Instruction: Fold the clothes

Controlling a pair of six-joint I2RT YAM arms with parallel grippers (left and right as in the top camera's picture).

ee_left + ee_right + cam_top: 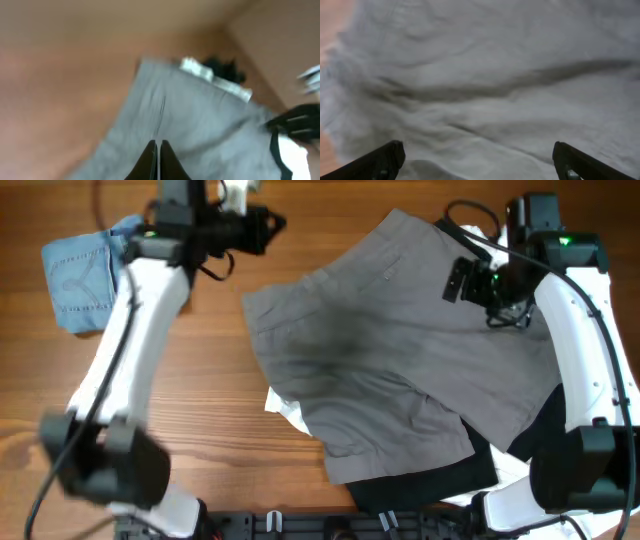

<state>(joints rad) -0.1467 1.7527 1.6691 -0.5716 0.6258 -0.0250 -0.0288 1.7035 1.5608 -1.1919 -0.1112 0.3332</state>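
The large mid-grey shorts (390, 350) lie spread across the middle and right of the table. They rest on a black garment (430, 485) and a white garment (285, 408). Folded light-blue denim shorts (85, 275) lie at the far left. My left gripper (270, 225) is shut and empty, raised over bare wood left of the grey shorts' top edge. Its wrist view shows the shut jaws (158, 146) with the grey shorts (200, 120) beyond them. My right gripper (462, 280) is open over the shorts' upper right part. Its wide-open jaws (477, 157) hover well above grey cloth (485, 75).
The wooden table (220, 380) shows bare between the denim and grey shorts. The white and black garments stick out at the far edge of the grey shorts in the left wrist view (210, 72). The arm bases stand at the front edge (300, 525).
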